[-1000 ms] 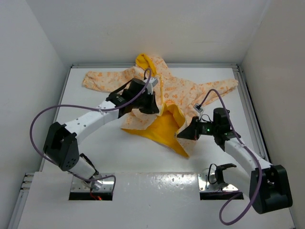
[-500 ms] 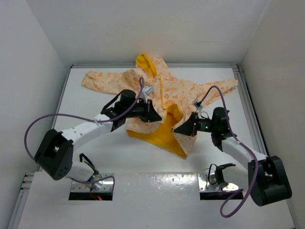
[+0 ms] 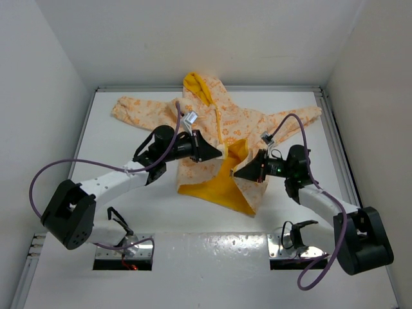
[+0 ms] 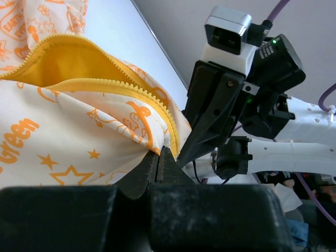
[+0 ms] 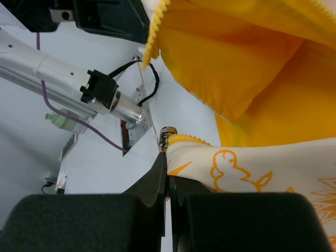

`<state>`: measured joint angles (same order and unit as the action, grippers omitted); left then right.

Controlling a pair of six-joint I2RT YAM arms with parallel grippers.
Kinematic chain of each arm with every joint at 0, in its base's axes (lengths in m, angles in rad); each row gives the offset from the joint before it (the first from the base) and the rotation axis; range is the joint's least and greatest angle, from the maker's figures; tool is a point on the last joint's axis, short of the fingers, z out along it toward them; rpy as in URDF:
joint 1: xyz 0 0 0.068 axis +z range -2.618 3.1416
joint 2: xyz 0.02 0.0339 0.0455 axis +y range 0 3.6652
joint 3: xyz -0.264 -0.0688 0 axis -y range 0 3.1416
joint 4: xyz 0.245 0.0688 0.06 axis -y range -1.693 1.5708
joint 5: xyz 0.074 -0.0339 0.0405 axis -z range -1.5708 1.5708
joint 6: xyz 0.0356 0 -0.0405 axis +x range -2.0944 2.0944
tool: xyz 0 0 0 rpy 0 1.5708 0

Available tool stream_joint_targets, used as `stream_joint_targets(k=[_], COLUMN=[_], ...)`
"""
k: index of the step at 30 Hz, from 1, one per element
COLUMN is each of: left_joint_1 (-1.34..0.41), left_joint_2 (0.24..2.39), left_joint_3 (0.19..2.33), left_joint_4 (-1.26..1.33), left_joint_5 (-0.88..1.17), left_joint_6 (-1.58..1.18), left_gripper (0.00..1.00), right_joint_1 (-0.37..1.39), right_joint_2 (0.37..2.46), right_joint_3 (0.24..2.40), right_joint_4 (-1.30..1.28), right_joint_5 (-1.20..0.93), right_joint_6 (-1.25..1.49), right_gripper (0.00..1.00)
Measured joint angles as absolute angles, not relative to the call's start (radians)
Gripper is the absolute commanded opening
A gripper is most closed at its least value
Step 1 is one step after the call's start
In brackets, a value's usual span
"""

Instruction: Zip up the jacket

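Note:
The jacket (image 3: 212,129) lies on the white table, hood at the back, sleeves spread, its front open below so the yellow lining (image 3: 222,183) shows. My left gripper (image 3: 217,154) is shut on the left front edge by the yellow zipper teeth (image 4: 144,102), lifted off the table. My right gripper (image 3: 237,174) is shut on the right front edge at its bottom corner, where the metal zipper slider (image 5: 167,133) sticks out above the fingertips. The two grippers sit close together, facing each other. In the left wrist view the right gripper (image 4: 181,157) shows just beyond my fingertips.
White walls close in the table on left, back and right. A raised white ledge (image 3: 212,257) with two cut-outs runs along the near edge by the arm bases. Purple cables loop off both arms.
Both grippers have drawn nearer to each other, carrying the two front edges together. The left one moved mainly up, and the open yellow flap has narrowed.

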<state>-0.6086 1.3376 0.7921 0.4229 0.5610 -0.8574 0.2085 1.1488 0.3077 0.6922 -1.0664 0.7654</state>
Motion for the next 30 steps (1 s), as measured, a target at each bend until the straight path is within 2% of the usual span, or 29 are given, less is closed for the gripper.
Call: stream_joint_targets(k=[11, 30], left_joint_1=[-0.606, -0.606], left_joint_2=[1.338, 1.338], left_joint_3=[0.773, 0.773], left_joint_4=[0.458, 0.434], left_joint_5=[0.552, 0.566], left_joint_6=[-0.920, -0.925], left_gripper=[0.00, 0.00], right_joint_1=[0.210, 0.212], right_joint_2=[1.147, 1.198], right_joint_3=[0.309, 0.380], right_joint_4=[0.762, 0.786], right_joint_5=[-1.071, -1.074], right_joint_6=[0.869, 0.894], right_gripper=[0.00, 0.00])
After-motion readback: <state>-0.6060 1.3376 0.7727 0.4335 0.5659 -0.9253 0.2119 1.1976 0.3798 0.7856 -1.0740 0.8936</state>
